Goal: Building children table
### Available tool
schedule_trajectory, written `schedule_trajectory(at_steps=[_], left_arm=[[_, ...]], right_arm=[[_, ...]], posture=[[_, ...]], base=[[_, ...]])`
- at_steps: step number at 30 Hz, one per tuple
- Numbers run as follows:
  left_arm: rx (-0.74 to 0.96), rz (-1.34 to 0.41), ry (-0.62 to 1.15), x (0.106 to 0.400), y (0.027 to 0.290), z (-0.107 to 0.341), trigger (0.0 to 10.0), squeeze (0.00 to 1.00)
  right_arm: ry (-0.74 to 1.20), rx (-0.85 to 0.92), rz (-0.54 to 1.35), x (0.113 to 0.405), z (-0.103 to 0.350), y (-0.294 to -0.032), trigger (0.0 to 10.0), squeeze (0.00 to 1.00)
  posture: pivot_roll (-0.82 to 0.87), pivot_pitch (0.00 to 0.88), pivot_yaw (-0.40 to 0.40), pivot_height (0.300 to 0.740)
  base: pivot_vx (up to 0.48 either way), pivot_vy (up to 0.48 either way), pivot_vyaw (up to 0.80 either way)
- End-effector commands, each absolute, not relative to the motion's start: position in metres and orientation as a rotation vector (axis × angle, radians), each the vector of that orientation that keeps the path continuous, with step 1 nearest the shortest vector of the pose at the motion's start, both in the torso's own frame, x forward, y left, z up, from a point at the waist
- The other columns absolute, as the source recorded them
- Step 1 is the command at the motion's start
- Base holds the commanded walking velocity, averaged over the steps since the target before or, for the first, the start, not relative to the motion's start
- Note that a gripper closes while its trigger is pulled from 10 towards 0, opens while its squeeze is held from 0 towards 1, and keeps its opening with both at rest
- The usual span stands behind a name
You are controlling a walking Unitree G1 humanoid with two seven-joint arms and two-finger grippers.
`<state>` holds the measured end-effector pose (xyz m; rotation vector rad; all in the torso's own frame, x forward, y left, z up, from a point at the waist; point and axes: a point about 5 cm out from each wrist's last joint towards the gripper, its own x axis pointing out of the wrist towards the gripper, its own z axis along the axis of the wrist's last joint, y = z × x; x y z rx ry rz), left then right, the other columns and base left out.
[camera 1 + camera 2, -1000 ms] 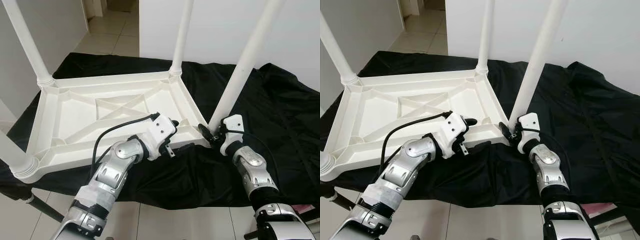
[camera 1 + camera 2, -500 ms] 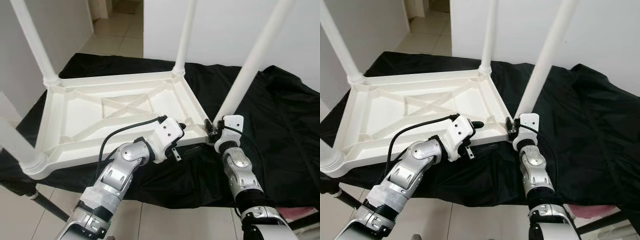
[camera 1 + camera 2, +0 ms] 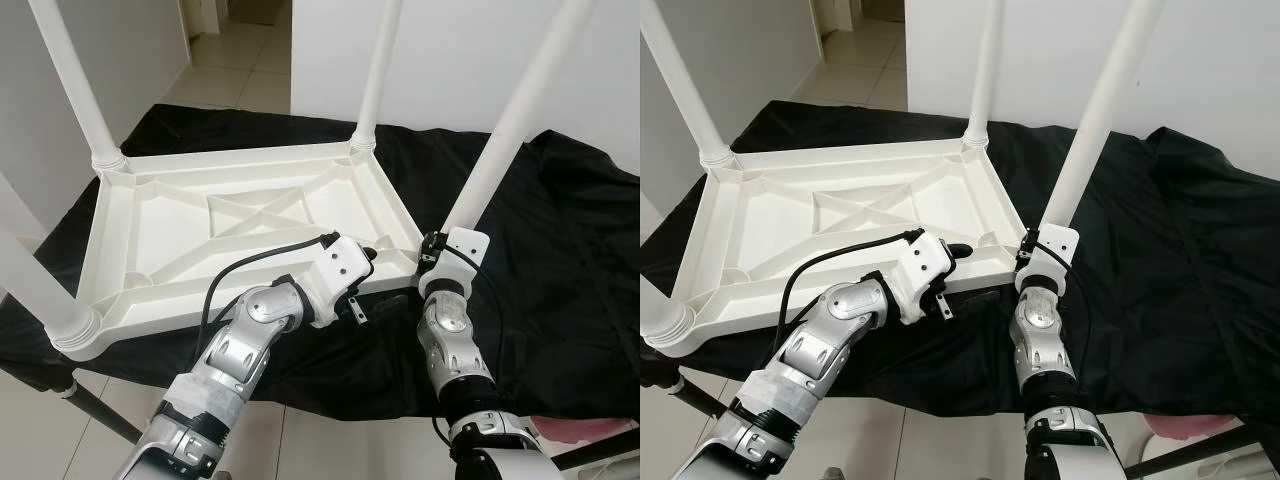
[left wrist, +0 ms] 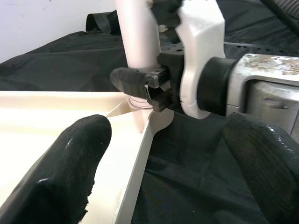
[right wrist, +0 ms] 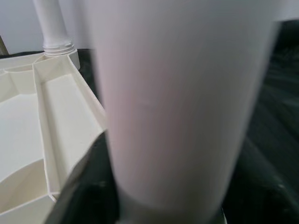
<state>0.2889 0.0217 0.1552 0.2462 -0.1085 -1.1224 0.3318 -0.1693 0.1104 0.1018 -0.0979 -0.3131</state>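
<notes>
Four legs stand up from the upturned children's table (image 3: 250, 215) on the cloth-covered counter (image 3: 560, 260). I keep my right tool (image 4: 140, 80) pinched around the near-right leg (image 3: 500, 140) to seat it; left tool (image 4: 159, 158), spread, straddles the tabletop's rim, bracing it.

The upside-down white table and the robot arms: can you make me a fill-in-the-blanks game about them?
1. The white table lies upside down on a ____ cloth.
2. The number of legs standing up from the table is ____.
3. The right gripper is closed around the bottom of a table ____.
4. The left gripper rests at the table's near ____, with its fingers apart.

Missing words: black; four; leg; edge
</notes>
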Motion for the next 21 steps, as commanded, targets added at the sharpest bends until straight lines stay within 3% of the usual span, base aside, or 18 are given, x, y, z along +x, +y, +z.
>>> schedule_trajectory(at_steps=[1, 8, 9, 10, 11, 21], left_arm=[[0.254, -1.108, -0.122, 0.287, 0.020, 0.157, 10.0, 0.00], [0.295, -1.108, -0.121, 0.282, 0.024, 0.152, 10.0, 0.00], [0.300, -1.110, -0.117, 0.280, 0.027, 0.151, 10.0, 0.00], [0.300, -1.110, -0.117, 0.280, 0.027, 0.151, 10.0, 0.00], [0.305, -1.111, -0.113, 0.279, 0.030, 0.150, 10.0, 0.00], [0.347, -1.116, -0.073, 0.274, 0.049, 0.142, 10.0, 0.00]], right_arm=[[-0.094, 0.091, -0.296, 0.326, 0.105, -0.179, 10.0, 1.00], [-0.100, 0.001, -0.288, 0.321, 0.104, -0.183, 10.0, 1.00], [-0.115, -0.022, -0.276, 0.317, 0.104, -0.184, 10.0, 0.56], [-0.115, -0.022, -0.276, 0.317, 0.104, -0.184, 10.0, 0.56], [-0.129, -0.041, -0.265, 0.313, 0.105, -0.185, 10.0, 0.00], [-0.129, -0.119, -0.237, 0.290, 0.094, -0.184, 10.0, 0.00]], posture=[[0.00, 0.000, -0.044, 0.740], [0.00, 0.000, -0.058, 0.740], [-0.01, 0.000, -0.062, 0.740], [-0.01, 0.000, -0.062, 0.740], [-0.01, 0.000, -0.067, 0.740], [-0.01, 0.000, -0.072, 0.740]], base=[[0.000, 0.000, 0.00], [0.000, 0.000, 0.00], [0.000, 0.000, 0.00], [0.000, 0.000, 0.00], [0.000, 0.000, 0.00], [0.000, 0.000, 0.00]])
